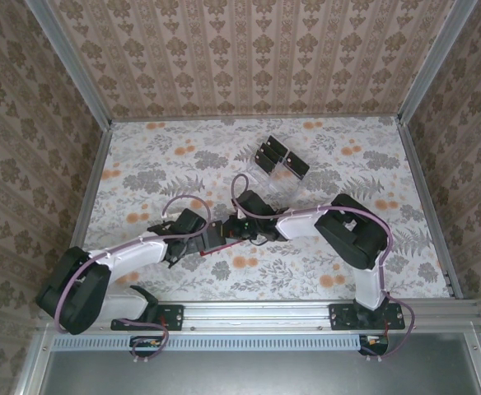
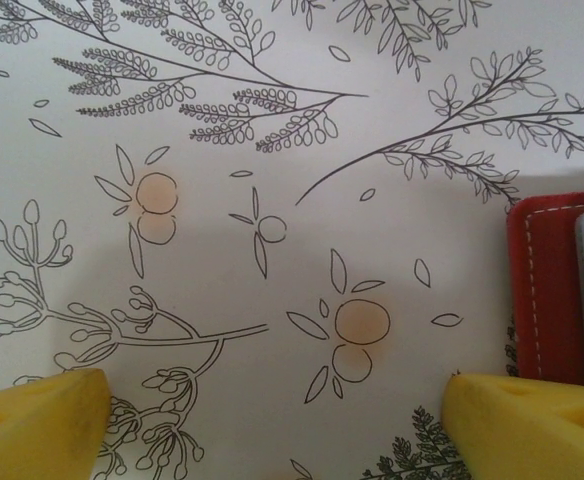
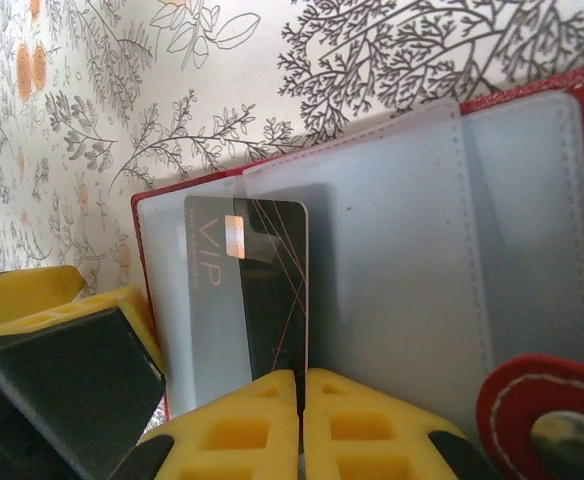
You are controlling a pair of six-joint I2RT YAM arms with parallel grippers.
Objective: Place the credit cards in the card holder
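Credit cards [image 1: 278,156], small black rectangles, mostly lie in the clear plastic tray [image 1: 257,175]; we find one card [image 3: 247,290] clamped in the closed right gripper [image 3: 302,400], seemingly partway into the red folding card holder [image 3: 402,260]; left gripper [image 2: 277,425] gapes empty.

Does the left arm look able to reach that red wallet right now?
Probably yes: its open end effector hangs right beside the card holder's red edge, with nothing lying between them.
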